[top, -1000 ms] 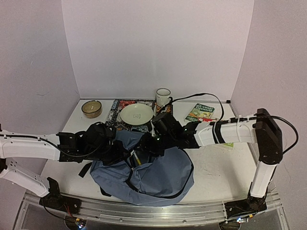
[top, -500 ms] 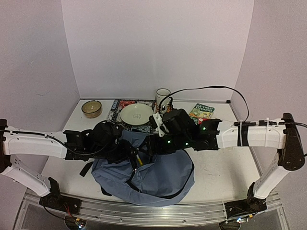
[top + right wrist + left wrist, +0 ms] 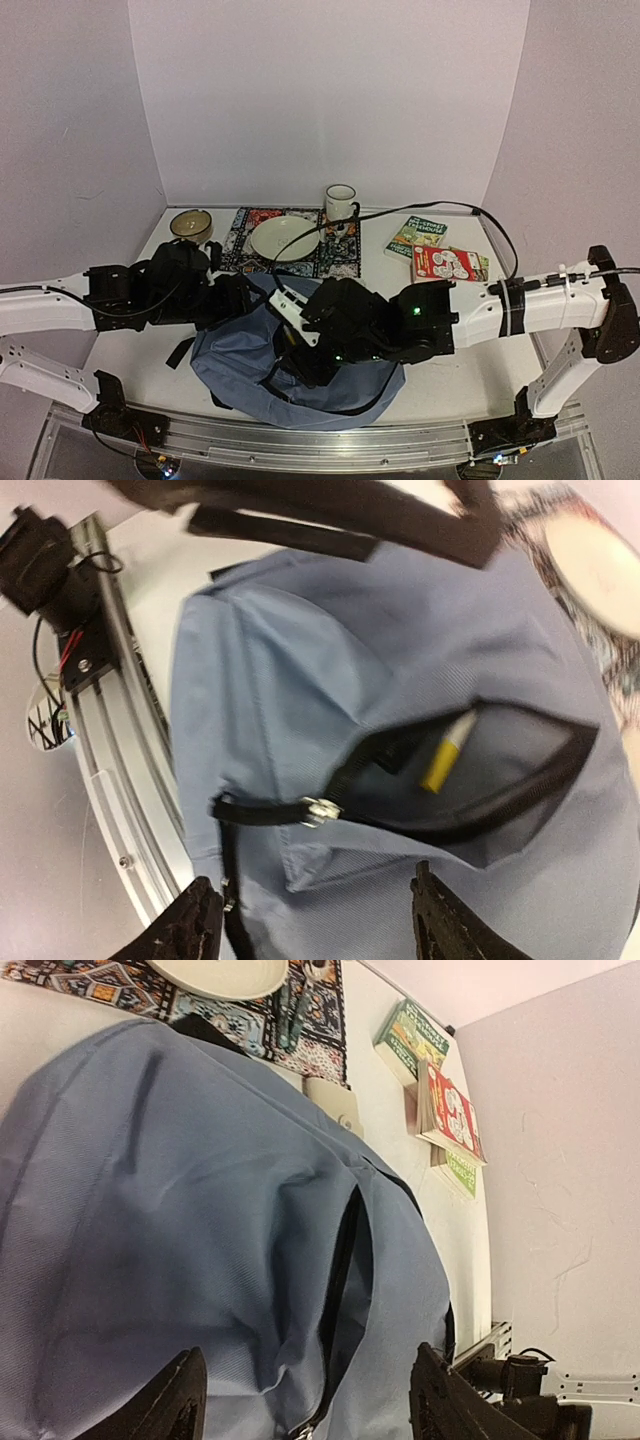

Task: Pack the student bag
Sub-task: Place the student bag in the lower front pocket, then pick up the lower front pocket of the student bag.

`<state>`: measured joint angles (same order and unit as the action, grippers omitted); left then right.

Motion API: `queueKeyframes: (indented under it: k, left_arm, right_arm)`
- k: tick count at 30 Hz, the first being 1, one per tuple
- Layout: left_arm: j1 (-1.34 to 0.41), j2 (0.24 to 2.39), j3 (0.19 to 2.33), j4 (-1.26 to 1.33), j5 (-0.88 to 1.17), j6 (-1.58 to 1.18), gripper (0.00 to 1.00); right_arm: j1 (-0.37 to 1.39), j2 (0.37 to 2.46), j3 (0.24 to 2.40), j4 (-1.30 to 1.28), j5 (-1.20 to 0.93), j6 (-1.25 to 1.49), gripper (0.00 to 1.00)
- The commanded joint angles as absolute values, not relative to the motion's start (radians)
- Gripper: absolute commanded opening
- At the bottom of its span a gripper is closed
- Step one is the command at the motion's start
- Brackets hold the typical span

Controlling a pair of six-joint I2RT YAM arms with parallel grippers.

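Note:
The student bag (image 3: 352, 388), soft slate-blue fabric with black straps, lies in the near middle of the table. Its front pocket (image 3: 480, 770) is unzipped, and a yellow pen (image 3: 445, 755) shows inside it. The zipper pull (image 3: 320, 810) sits at the pocket's left end. My right gripper (image 3: 315, 925) hovers just above the bag (image 3: 300, 630), open, with nothing between its fingers. My left gripper (image 3: 310, 1410) stands open over the bag (image 3: 150, 1210), facing the dark zipper slit (image 3: 345, 1260), and holds nothing. From above, the left gripper (image 3: 243, 300) is at the bag's far left edge and the right gripper (image 3: 300, 358) over its middle.
Behind the bag lie a patterned placemat (image 3: 250, 222) with a cream plate (image 3: 285, 238), a brown bowl (image 3: 190, 226) and a white mug (image 3: 340, 203). A green book (image 3: 418, 234) and a red-and-white book (image 3: 446, 263) lie at the back right. The metal rail (image 3: 100, 730) runs along the near edge.
Both grippers have opened. The left arm has drawn back to the left. The right arm has swung down and toward the near side over the bag, uncovering the red-and-white book.

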<state>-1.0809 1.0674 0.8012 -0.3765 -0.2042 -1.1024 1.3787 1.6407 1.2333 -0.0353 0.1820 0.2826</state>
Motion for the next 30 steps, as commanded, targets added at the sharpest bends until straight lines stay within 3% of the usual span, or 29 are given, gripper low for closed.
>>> queueKeyframes:
  k: [1, 9, 23, 30]
  left_arm:
    - [-1.083, 1.009, 0.768, -0.506, -0.248, -1.156, 0.72]
    - [-1.083, 1.001, 0.704, -0.531, -0.194, -1.191, 0.73]
    - [-1.083, 1.004, 0.687, -0.536, -0.198, -1.189, 0.68]
    - [-1.083, 1.006, 0.687, -0.535, -0.197, -1.190, 0.66]
  right_arm:
    - [1.433, 1.705, 1.326, -0.080, 0.269, 0.071, 0.64]
    - [1.449, 1.806, 1.395, -0.091, 0.265, -0.118, 0.58]
    - [1.450, 1.952, 1.450, -0.095, 0.278, -0.188, 0.55]
    - [1.448, 1.969, 1.459, -0.094, 0.341, -0.188, 0.30]
